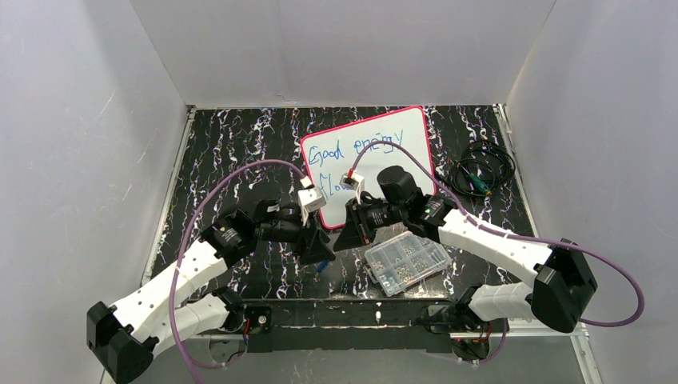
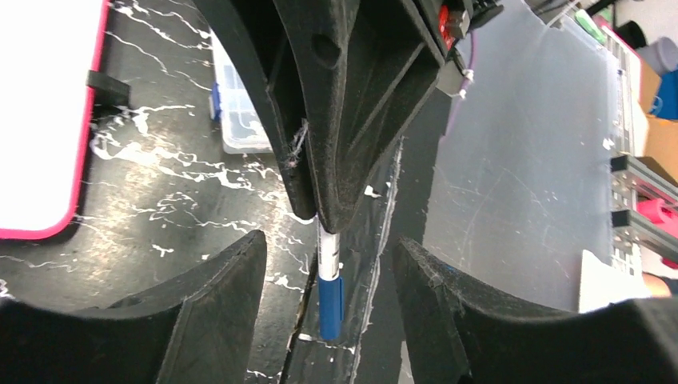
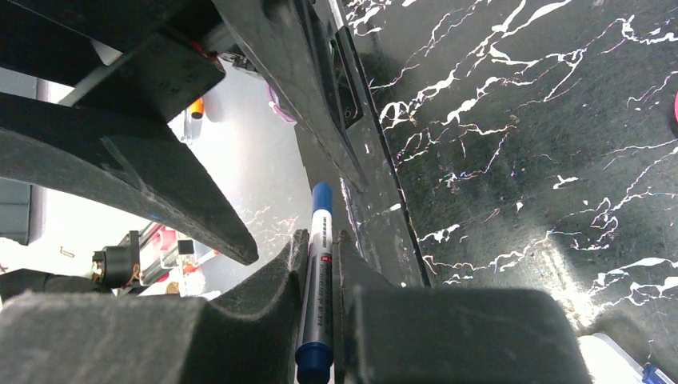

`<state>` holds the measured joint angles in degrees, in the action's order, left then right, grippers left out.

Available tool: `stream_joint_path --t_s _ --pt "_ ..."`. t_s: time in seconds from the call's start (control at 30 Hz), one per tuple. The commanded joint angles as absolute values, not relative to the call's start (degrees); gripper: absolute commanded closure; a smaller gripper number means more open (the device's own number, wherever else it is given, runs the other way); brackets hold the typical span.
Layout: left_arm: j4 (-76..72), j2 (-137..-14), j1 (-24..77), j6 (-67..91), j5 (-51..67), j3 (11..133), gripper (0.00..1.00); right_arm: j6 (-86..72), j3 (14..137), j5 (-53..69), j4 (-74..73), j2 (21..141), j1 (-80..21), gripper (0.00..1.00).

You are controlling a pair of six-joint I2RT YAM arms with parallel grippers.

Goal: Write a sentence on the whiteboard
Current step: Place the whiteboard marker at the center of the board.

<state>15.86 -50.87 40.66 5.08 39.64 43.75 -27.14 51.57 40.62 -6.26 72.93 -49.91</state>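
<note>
Your right gripper (image 3: 320, 240) is pinching a slim marker with a white barrel and blue ends (image 3: 318, 280). Its two black fingers press against the barrel from either side, and one blue end sticks out past the tips. Your left gripper (image 2: 328, 240) faces it head-on with its fingers (image 2: 216, 304) spread wide. In the left wrist view the marker hangs in the gap between them, and neither finger touches it. From above, you can see both grippers meeting nose to nose over the black marble-patterned tabletop with white veins (image 1: 240, 160), just in front of the near edge of the whiteboard (image 1: 400, 132). The large white rectangular board with rounded corners and a thin pink-red frame lies toward the back middle of the table, turned at an angle. The sentence (image 1: 356, 144) is blue handwriting in two lines. You can read "Good energy" on the upper line, but the arms' wrists partly cover the lower one. A clear plastic compartmented parts box (image 1: 406, 264) sits just right of the grippers, below your right forearm and apart from the board. A coil of dark cable (image 1: 480, 170) lies near the table's right edge, beside the board's right side.
</note>
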Motion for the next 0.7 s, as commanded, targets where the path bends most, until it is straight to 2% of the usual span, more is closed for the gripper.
stream_joint_path --t_s 0.0,0.2,0.27,0.37,0.43,0.47,0.5,0.6,0.67 --pt "15.74 -52.97 40.58 4.72 47.00 45.84 0.42 -27.24 52.73 41.45 -5.96 70.54 -49.51 0.99" --pt "17.50 -55.65 40.56 4.83 47.43 45.65 0.40 -27.05 53.20 41.37 -5.46 69.72 -49.04 0.99" --pt "17.60 -56.68 40.60 5.11 47.28 45.98 0.43 -26.90 53.26 41.53 -5.28 69.85 -49.04 0.99" --pt "17.49 -58.62 40.56 5.97 48.18 47.07 0.59 -26.57 53.39 41.08 -5.36 69.96 -48.96 0.99" --pt "17.45 -59.52 40.60 6.34 48.19 47.44 0.76 -26.40 53.58 39.74 -5.63 69.90 -48.83 0.95" --pt "17.34 -59.58 40.59 6.47 47.75 47.35 0.90 -26.12 53.70 38.97 -6.06 69.73 -48.59 0.90" --pt "17.32 -59.39 40.58 6.57 46.87 47.18 0.99 -25.78 53.94 37.68 -6.83 69.51 -48.45 0.82" --pt "18.29 -57.83 40.54 7.43 39.40 46.20 1.00 -23.92 54.76 29.58 -10.94 68.14 -46.78 0.54" --pt "19.06 -57.15 40.13 8.32 34.19 45.07 1.00 -23.18 54.49 26.15 -12.18 66.51 -44.82 0.29"
